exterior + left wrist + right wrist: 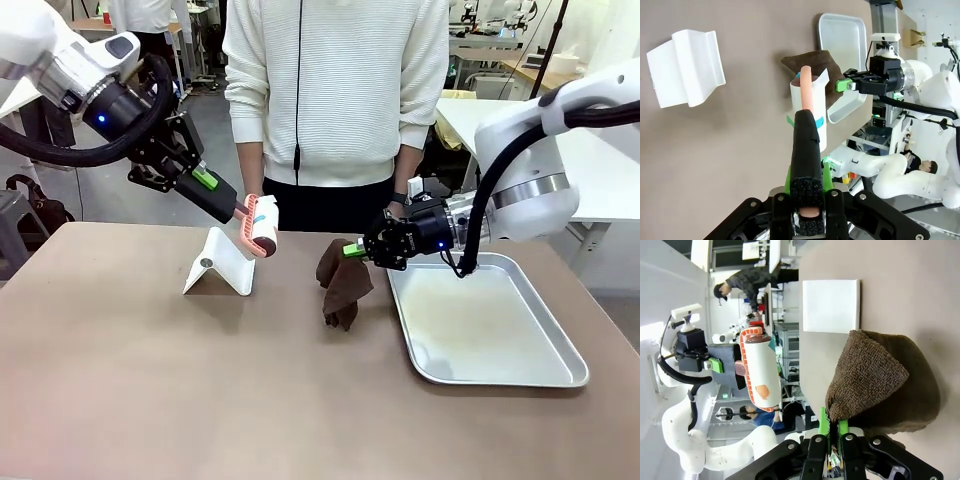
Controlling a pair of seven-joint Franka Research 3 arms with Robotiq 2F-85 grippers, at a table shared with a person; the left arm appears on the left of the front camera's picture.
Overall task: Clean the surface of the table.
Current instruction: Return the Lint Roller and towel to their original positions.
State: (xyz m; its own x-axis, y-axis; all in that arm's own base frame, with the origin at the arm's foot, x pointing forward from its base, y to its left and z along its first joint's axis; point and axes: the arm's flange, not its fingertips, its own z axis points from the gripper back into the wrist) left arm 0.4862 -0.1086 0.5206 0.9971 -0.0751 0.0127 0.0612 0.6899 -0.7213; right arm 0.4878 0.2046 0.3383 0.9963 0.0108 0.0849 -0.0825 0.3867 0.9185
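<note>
The brownish table (150,390) spreads across the front view. My left gripper (232,205) is shut on the black handle of a lint roller (262,225) with a white roll and salmon frame, held in the air above the table's far side. In the left wrist view the lint roller (810,107) points away from the fingers. My right gripper (357,250) is shut on a corner of a brown cloth (343,285), which hangs down with its lower end on the table. The brown cloth (880,382) bulges just beyond my right gripper (832,427).
A white folded stand (222,264) sits on the table under the roller. A silver tray (480,330) lies at the right, beside the cloth. A person in a white sweater (335,90) stands at the far edge, hands down.
</note>
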